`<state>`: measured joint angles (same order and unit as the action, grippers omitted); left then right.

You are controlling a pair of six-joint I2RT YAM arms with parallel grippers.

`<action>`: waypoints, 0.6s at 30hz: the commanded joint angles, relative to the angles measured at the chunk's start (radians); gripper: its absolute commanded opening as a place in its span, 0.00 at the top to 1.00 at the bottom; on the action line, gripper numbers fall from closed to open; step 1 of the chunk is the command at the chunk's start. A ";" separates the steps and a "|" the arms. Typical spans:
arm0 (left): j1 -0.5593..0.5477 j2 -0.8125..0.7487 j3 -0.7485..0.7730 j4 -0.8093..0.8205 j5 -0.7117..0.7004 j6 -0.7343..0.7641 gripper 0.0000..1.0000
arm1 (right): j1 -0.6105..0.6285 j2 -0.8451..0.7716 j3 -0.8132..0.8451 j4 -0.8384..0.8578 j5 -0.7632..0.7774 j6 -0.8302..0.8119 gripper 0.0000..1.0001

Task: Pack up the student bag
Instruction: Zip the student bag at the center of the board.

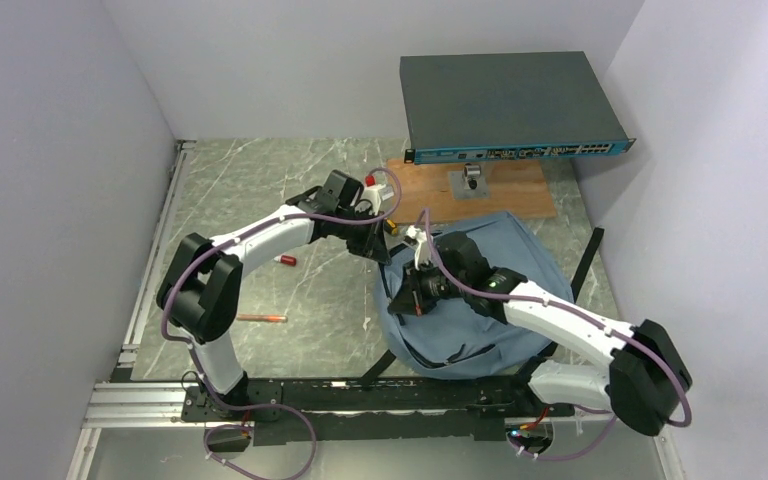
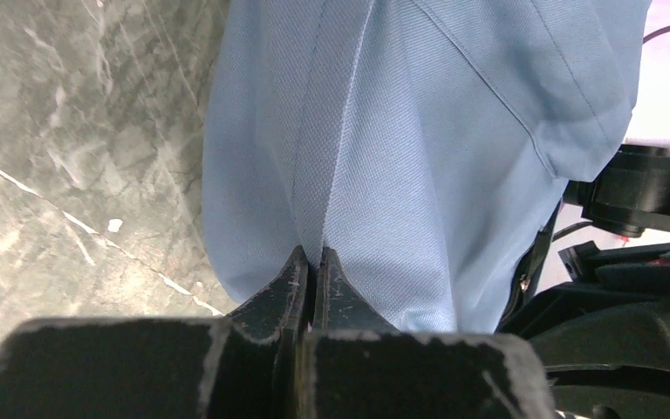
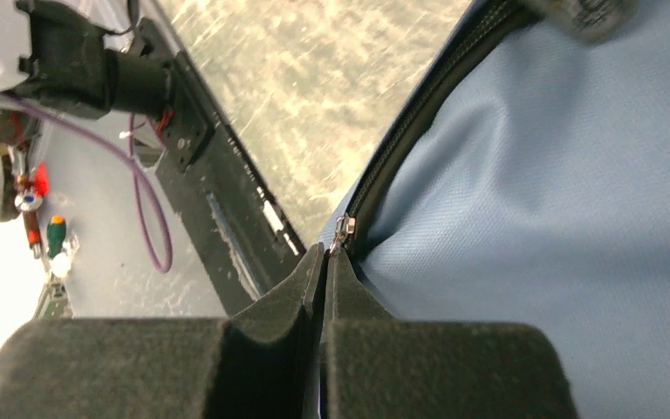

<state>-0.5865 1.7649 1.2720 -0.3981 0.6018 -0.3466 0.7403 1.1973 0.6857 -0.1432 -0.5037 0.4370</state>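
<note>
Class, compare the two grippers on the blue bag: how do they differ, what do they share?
The left gripper pinches a plain fabric fold of the student bag; the right gripper pinches the metal zipper pull. The left gripper sits farther from the arm bases, the right gripper nearer. Both are shut.

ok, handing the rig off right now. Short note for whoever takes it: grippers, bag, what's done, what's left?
Left gripper: shut, pinching a fold of blue fabric on the student bag at its far-left edge.
Right gripper: shut on the bag's zipper pull.
Bag: lying right of centre on the table; its inside is not visible.
Loose: red marker and orange pen on the table left of the bag.
Done: both grippers hold the bag.
Left: probably open it and load the items; nothing visibly packed.
</note>
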 commanded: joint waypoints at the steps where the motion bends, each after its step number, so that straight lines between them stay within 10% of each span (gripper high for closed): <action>1: 0.074 0.003 0.100 0.054 -0.142 0.142 1.00 | 0.039 -0.088 -0.055 -0.116 -0.202 -0.017 1.00; 18: 0.081 0.054 0.252 -0.051 -0.223 0.224 1.00 | 0.091 -0.066 -0.144 0.000 -0.155 -0.002 1.00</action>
<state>-0.5636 1.8172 1.4185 -0.5259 0.5343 -0.2035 0.8009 1.1511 0.5964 -0.1196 -0.5991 0.4019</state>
